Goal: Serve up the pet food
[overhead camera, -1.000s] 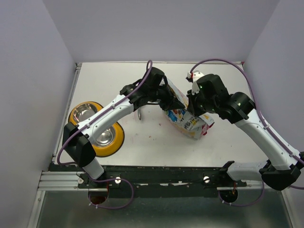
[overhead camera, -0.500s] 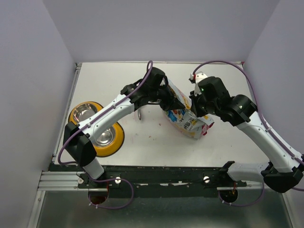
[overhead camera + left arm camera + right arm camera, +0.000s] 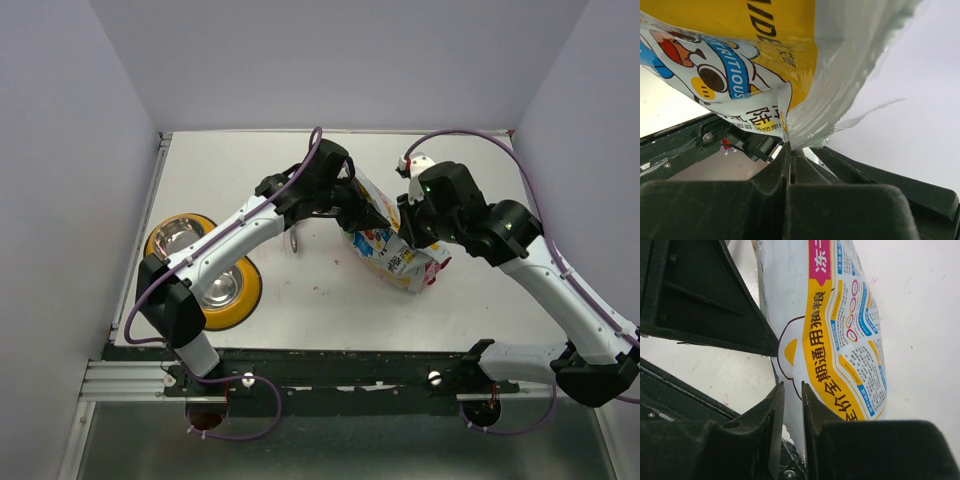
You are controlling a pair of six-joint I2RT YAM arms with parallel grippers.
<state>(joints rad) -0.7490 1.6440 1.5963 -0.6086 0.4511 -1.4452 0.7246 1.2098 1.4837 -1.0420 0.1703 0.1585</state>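
The yellow-white cartoon-printed pet food bag point(image 3: 392, 248) stands on the table between my two arms. No kibble shows; it is hidden inside the bag. My left gripper point(image 3: 364, 207) is shut on the bag's top edge from the left. In the left wrist view the gripper point(image 3: 789, 146) pinches the bag's point(image 3: 740, 55) film. My right gripper point(image 3: 414, 231) has let go of the bag's top on the right. In the right wrist view its gripper point(image 3: 793, 390) stands nearly closed with the bag's point(image 3: 840, 335) white edge between the jaws.
A silver metal scoop point(image 3: 295, 240) lies on the table left of the bag, under the left arm. The yellow double-bowl feeder point(image 3: 248, 290) with two steel bowls sits at the left edge. Walls enclose the table on three sides.
My right gripper has shifted slightly to the right and let go of the bag's top edge. The left gripper and the bag's base have hardly moved.
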